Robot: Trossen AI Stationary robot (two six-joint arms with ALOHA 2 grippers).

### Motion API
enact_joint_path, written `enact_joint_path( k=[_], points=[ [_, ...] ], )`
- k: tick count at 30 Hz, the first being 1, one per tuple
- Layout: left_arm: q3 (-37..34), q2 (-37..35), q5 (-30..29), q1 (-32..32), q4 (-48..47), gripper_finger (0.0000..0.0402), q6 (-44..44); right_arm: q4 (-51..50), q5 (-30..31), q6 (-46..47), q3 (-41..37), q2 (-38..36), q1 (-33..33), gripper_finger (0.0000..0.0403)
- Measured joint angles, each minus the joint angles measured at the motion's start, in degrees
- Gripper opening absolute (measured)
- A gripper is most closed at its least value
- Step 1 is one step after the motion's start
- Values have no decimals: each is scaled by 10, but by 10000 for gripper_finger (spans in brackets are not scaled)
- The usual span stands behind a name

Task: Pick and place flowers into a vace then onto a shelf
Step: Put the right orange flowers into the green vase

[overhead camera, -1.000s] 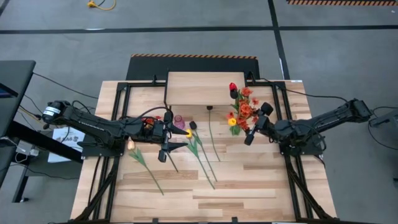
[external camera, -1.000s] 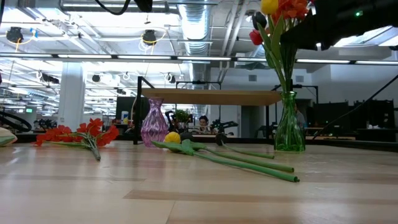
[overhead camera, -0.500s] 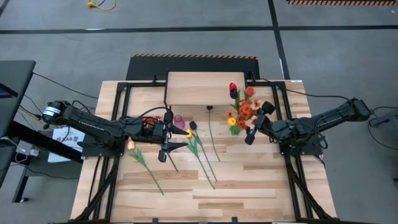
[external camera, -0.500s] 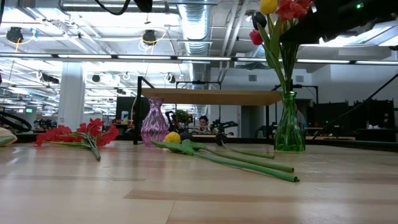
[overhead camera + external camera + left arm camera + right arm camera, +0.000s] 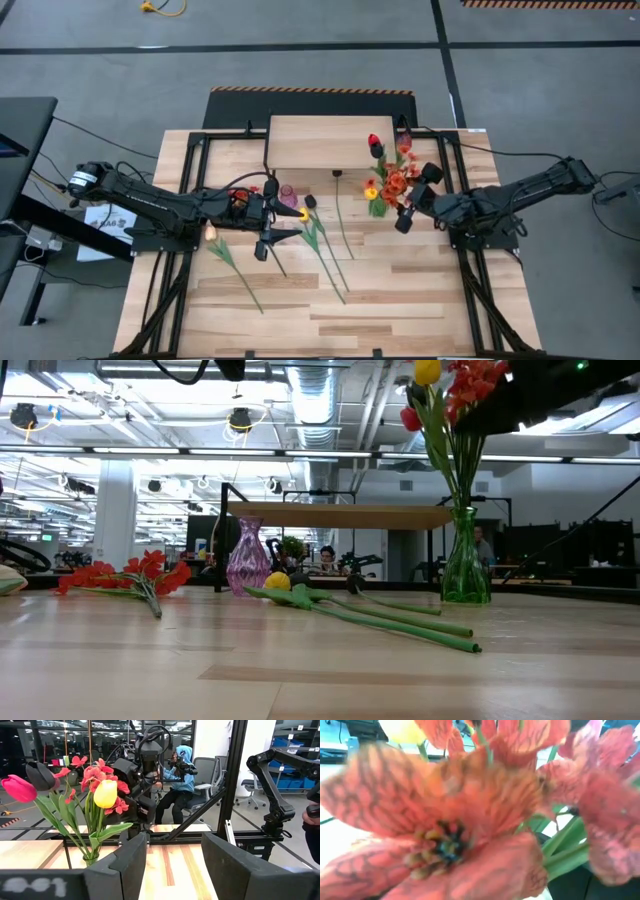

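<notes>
The floor [image 5: 540,60] around the table is grey, crossed by dark lines, with a strip of orange-and-black hazard tape [image 5: 310,91] along one edge of a dark mat. A yellow cable [image 5: 165,8] lies on the floor far off. Overhead run silver ducts [image 5: 315,400] and long ceiling lights [image 5: 150,452]. A white pillar [image 5: 115,515] stands in the hall. A person in a blue hooded top [image 5: 182,770] sits near a grey office chair [image 5: 205,775].
</notes>
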Motion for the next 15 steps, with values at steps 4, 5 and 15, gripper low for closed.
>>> enact_joint_path(
  k=[4, 5, 15],
  points=[
    [0, 0, 0, 0, 0, 180, 0, -7, -2, 1, 3, 0, 0, 253],
    [0, 0, 0, 0, 0, 180, 0, -10, -2, 5, 3, 0, 0, 253],
    [0, 0, 0, 0, 0, 180, 0, -25, -2, 30, 3, 12, -1, 249]
  ],
)
